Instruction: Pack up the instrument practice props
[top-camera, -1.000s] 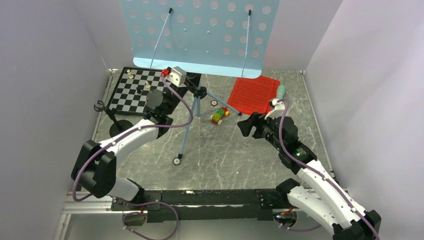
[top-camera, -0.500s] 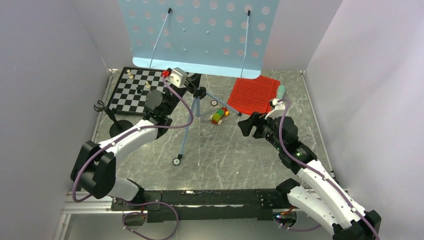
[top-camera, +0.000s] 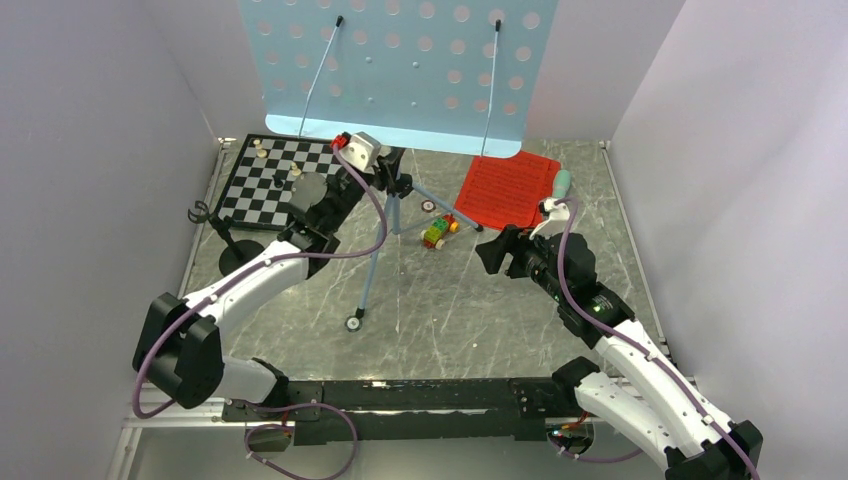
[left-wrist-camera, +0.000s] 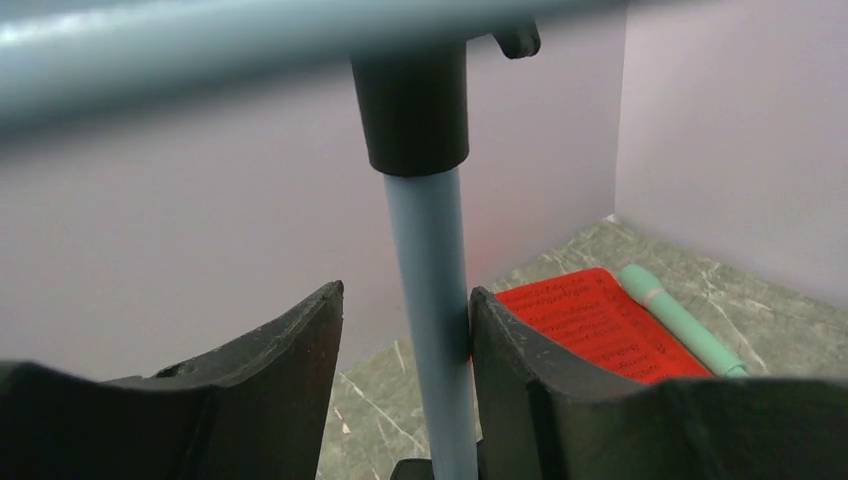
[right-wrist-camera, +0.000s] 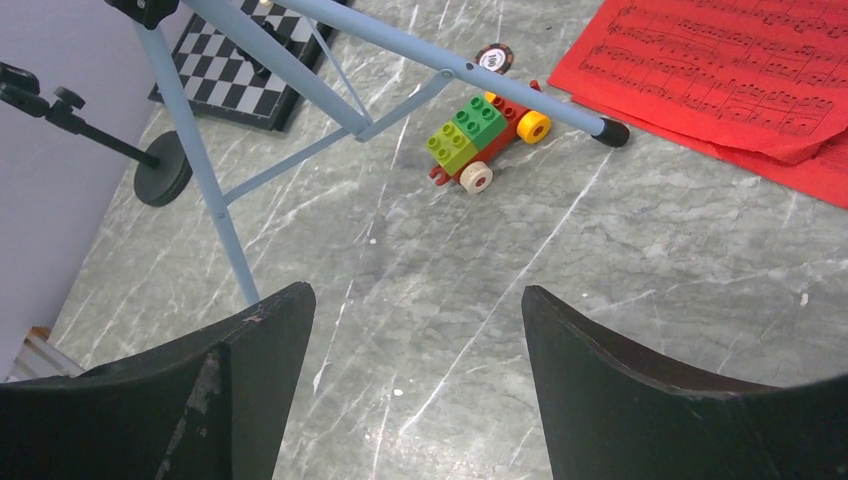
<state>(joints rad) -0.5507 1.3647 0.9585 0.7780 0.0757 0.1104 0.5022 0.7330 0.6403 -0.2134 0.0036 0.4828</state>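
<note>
Light blue music stand (top-camera: 400, 70): its pole (left-wrist-camera: 432, 330) stands between the parted jaws of the left gripper (left-wrist-camera: 406, 292), touching one finger. Empty, the right gripper (right-wrist-camera: 415, 300) hangs wide apart. Red pages (left-wrist-camera: 590, 320) and mint microphone (left-wrist-camera: 680, 325) lie beyond the left gripper. Likely step: handling the stand; next, close squarely on the pole.

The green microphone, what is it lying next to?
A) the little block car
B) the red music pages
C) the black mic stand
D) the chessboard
B: the green microphone lies along the edge of the red music pages.
</note>
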